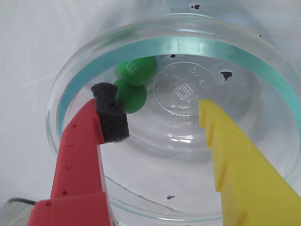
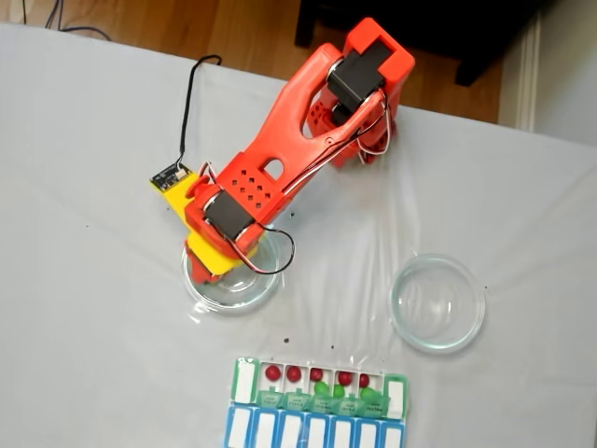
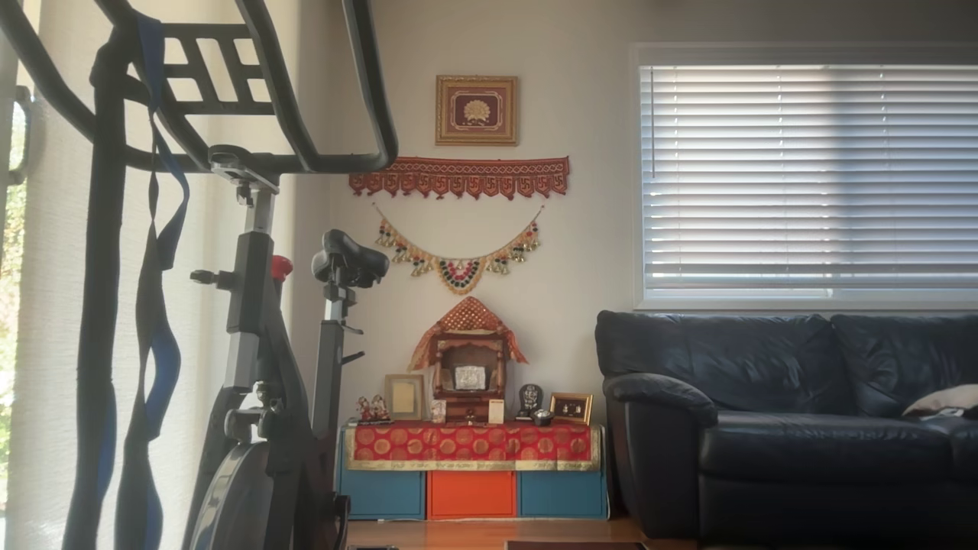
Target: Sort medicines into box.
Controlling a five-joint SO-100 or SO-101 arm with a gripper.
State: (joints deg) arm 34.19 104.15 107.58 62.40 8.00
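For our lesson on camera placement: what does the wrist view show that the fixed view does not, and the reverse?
Wrist view alone: two glossy green balls in the dish, and the open red and yellow fingers, one with a black foam pad.
Fixed view alone: the white pill organiser with green lids holding red and green balls, a second clear glass dish, and the orange arm.
Both: the round clear glass dish under the gripper.
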